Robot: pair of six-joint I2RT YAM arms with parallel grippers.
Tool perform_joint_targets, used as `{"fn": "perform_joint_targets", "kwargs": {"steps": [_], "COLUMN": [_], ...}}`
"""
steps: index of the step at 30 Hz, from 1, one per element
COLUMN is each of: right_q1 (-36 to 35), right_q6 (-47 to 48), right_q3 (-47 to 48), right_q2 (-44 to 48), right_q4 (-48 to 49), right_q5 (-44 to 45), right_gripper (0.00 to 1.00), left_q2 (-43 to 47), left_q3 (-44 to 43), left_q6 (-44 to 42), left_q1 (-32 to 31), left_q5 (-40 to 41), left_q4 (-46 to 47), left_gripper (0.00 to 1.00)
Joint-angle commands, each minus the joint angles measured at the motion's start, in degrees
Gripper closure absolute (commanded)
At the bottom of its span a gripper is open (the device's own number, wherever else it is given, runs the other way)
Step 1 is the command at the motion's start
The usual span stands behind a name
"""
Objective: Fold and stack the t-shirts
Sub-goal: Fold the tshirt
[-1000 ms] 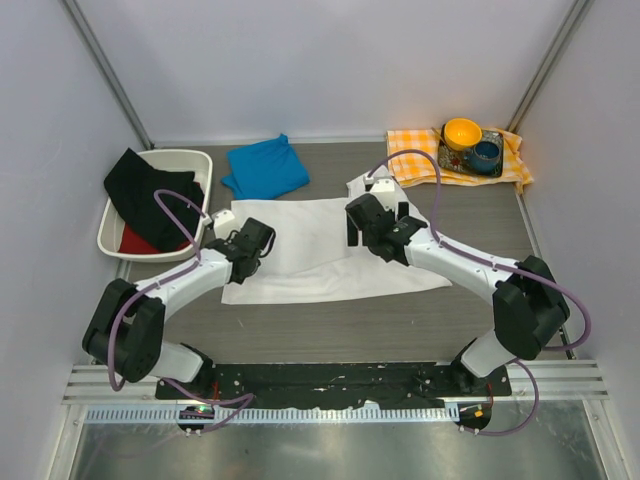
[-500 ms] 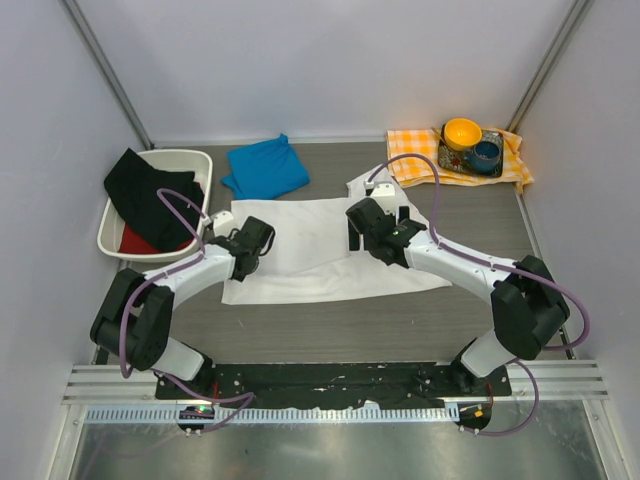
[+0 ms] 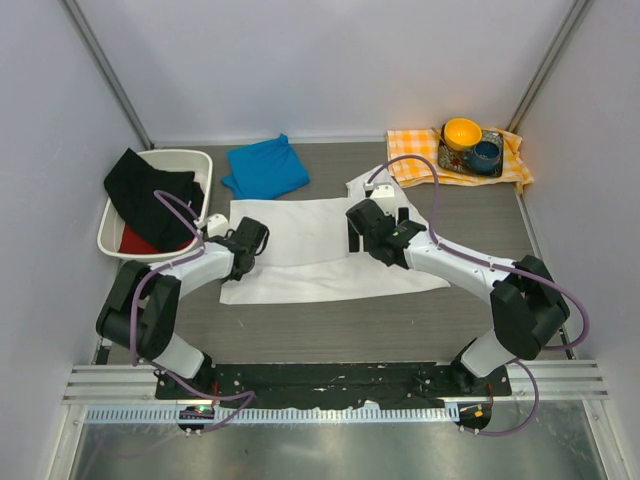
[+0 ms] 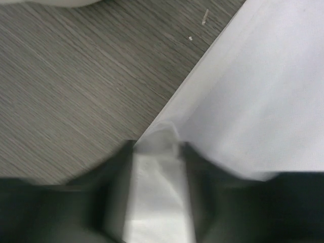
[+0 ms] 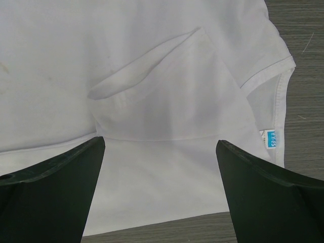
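Observation:
The white t-shirt (image 3: 310, 250) lies spread on the table's middle, partly folded. My left gripper (image 3: 238, 243) is partly open at its left edge; the left wrist view shows white cloth (image 4: 157, 177) between the fingers (image 4: 114, 172). My right gripper (image 3: 362, 232) is open over the shirt's right part, near a sleeve. In the right wrist view the white shirt (image 5: 162, 101) lies flat between the spread fingers (image 5: 55, 177), with a folded sleeve and a neck label. The blue t-shirt (image 3: 266, 168) sits folded at the back left.
A white bin (image 3: 155, 200) with black and red cloth stands at the left, close to my left gripper. An orange-and-white checked cloth (image 3: 415, 160) with an orange bowl (image 3: 462, 131) and a blue cup (image 3: 486, 154) lies at the back right.
My left gripper has moved down and a little left. The right gripper has hardly moved.

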State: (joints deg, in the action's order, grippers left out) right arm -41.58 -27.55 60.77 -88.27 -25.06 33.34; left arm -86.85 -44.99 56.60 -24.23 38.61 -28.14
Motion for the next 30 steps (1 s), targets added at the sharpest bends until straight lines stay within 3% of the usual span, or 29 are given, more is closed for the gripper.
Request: {"fn": "perform_joint_targets", "kwargs": {"steps": [1, 2, 3, 12, 16, 20, 30], "right_q1": [-0.4, -0.3, -0.4, -0.4, 1.2, 1.5, 3.3], "right_q6": [-1.0, -1.0, -1.0, -2.2, -4.0, -4.9, -11.3], "right_q3": [-0.7, -0.8, -0.8, -1.5, -0.8, -0.2, -10.7], "right_q2": [0.7, 0.8, 1.0, 1.2, 0.0, -1.5, 3.3], "right_q4": [1.3, 1.3, 1.2, 1.1, 0.9, -0.5, -3.9], "right_q5": [1.1, 1.2, 1.1, 3.3, 1.9, 1.7, -0.1], "right_gripper": [0.02, 0.02, 0.02, 0.0, 0.0, 0.01, 0.0], "left_q2": [-2.4, -2.4, -2.3, 9.3, 17.7, 22.6, 14.8], "left_q3": [-1.1, -1.3, -1.4, -1.2, 0.4, 5.5, 10.1], "left_q6": [0.8, 1.0, 0.9, -0.1, 1.6, 1.4, -5.7], "left_q1": [0.3, 0.3, 0.3, -0.2, -4.6, -5.6, -5.7], "left_q5": [2.4, 2.3, 2.2, -1.8, -2.0, -6.0, -10.9], "left_q4": [2.5, 2.3, 2.1, -3.4, -6.8, -4.1, 9.7], "left_gripper": [0.2, 0.05, 0.0, 0.0, 0.0, 0.0, 0.0]}}
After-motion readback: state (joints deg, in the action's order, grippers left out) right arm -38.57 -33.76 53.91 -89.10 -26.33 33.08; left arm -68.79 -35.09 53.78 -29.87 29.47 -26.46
